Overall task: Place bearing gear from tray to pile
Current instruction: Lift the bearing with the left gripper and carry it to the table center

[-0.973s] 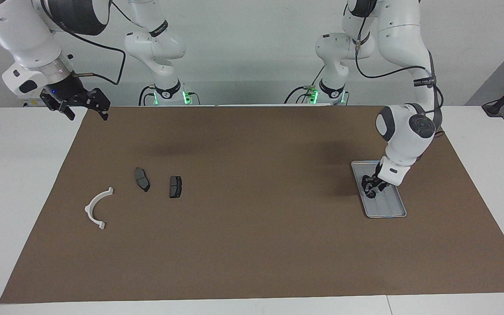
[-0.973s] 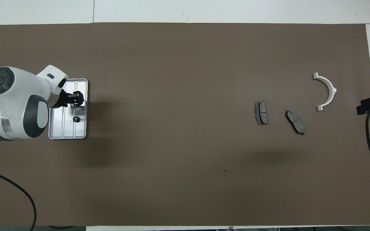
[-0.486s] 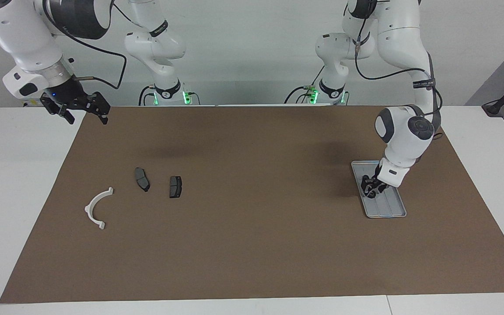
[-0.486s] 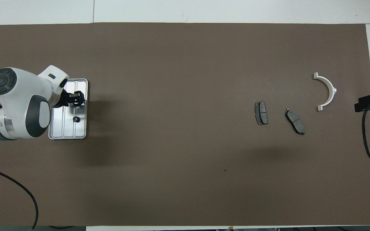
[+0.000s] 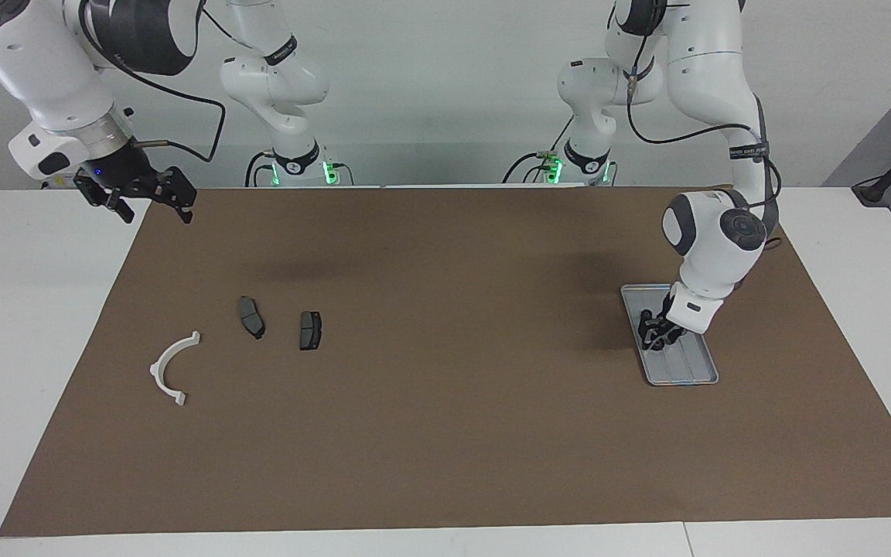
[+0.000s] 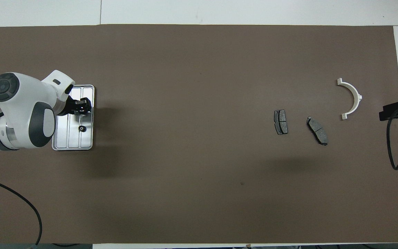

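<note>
Here, left pincer point(image 5: 653, 334) over the ridged silver-grey metal tray point(image 5: 701, 373), grip indiscernible; small dark toothed gear point(image 6: 81, 129) below; right pincer point(image 5: 148, 203) waits wide.

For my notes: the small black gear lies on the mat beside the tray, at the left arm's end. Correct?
No. The gear lies on the tray, not beside it, at the left arm's end; the overhead view shows it.

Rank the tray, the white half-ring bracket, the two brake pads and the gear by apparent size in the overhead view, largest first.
1. Tray, partly covered by the left arm.
2. White half-ring bracket.
3. The two brake pads: they look alike, so no ranking between them.
4. Gear, by far the smallest.
</note>
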`<state>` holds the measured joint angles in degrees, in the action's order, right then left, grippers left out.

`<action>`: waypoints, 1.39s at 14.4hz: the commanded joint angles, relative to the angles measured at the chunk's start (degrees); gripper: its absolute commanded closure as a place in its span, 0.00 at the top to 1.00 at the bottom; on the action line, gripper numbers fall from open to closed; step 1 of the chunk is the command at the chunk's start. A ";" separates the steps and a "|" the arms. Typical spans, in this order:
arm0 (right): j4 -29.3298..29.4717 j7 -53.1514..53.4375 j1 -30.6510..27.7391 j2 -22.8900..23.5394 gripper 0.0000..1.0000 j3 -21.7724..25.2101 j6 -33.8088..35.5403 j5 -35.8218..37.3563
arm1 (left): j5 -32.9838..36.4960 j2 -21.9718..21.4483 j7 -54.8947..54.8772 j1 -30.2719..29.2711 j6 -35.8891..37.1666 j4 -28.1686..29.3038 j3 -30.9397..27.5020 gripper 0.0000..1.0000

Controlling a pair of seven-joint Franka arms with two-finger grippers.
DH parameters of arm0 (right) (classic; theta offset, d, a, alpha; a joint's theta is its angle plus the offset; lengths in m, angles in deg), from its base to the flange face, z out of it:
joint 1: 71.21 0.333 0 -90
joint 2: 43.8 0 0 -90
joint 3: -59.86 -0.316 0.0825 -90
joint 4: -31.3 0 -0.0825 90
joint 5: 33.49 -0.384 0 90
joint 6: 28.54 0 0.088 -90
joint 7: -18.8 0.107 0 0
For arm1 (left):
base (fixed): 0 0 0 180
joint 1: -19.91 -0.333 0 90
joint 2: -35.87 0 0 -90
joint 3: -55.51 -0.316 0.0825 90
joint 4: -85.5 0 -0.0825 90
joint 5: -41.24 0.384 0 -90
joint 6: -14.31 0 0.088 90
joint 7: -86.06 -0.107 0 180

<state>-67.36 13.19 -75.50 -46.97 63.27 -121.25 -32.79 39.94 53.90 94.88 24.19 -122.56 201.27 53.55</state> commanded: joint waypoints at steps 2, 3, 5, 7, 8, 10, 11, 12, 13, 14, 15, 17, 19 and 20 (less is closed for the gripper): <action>-2.68 -0.02 -0.64 -1.48 1.00 -0.33 -1.86 -0.35 | -0.11 1.31 0.49 0.56 -1.47 -1.07 -0.50 0.61; -2.68 -0.28 -0.72 -1.57 1.00 -0.33 -1.86 -0.35 | -0.11 1.31 0.49 0.56 -1.47 -1.16 -0.42 0.58; -2.33 -0.55 -0.81 -1.48 1.00 -0.16 -1.86 -0.35 | -0.11 1.31 0.40 0.65 -1.47 -1.07 -0.50 0.45; -2.33 -0.55 -0.81 -1.48 1.00 -0.07 -1.86 -0.35 | -0.11 1.40 0.31 0.65 -1.30 -1.07 -0.50 0.30; -2.42 -0.55 -0.81 -1.48 1.00 -0.07 -1.86 -0.35 | -0.11 1.31 0.31 0.65 -1.21 -1.07 -0.50 0.24; -2.51 -0.55 -0.81 -1.48 1.00 -0.07 -1.86 -0.35 | -0.11 1.31 0.40 0.65 -0.16 -1.42 -0.50 0.05; -2.51 -0.55 -0.81 -1.48 1.00 -0.07 -1.86 -0.35 | -0.11 1.31 0.49 0.74 1.07 -2.29 -0.50 0.01; -2.68 -0.63 -0.81 -1.57 1.00 0.02 -1.86 -0.35 | -0.11 1.40 0.66 0.74 3.69 -4.04 -0.42 0.01; -2.77 -0.64 -0.81 -1.57 1.00 0.02 -1.86 -0.35 | -0.20 1.48 0.75 1.17 7.19 -6.58 -0.41 0.01; -2.77 -0.64 -0.81 -1.57 1.00 0.02 -2.04 -0.35 | -0.20 2.01 2.23 2.05 10.97 -9.39 -0.41 0.01; -2.86 -0.64 -0.81 -1.57 1.00 0.02 -2.21 -0.35 | -0.20 2.19 5.12 3.36 14.05 -11.68 -0.41 0.01; -3.38 -0.64 -0.81 -1.57 1.00 0.02 -2.30 -0.35 | -0.20 2.10 11.96 6.78 17.41 -14.33 -0.41 0.01; -3.65 -1.33 -0.99 -1.66 1.00 0.11 -3.61 -0.35 | -0.20 2.01 19.61 10.56 19.18 -16.18 -0.41 0.01; -3.65 -1.43 -1.16 -1.57 1.00 0.11 -3.71 -0.35 | -0.20 2.10 23.82 12.58 19.97 -17.40 -0.41 0.01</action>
<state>-68.77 13.15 -75.70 -47.01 63.52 -122.98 -32.79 39.85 54.42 111.81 32.90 -105.32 187.50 54.01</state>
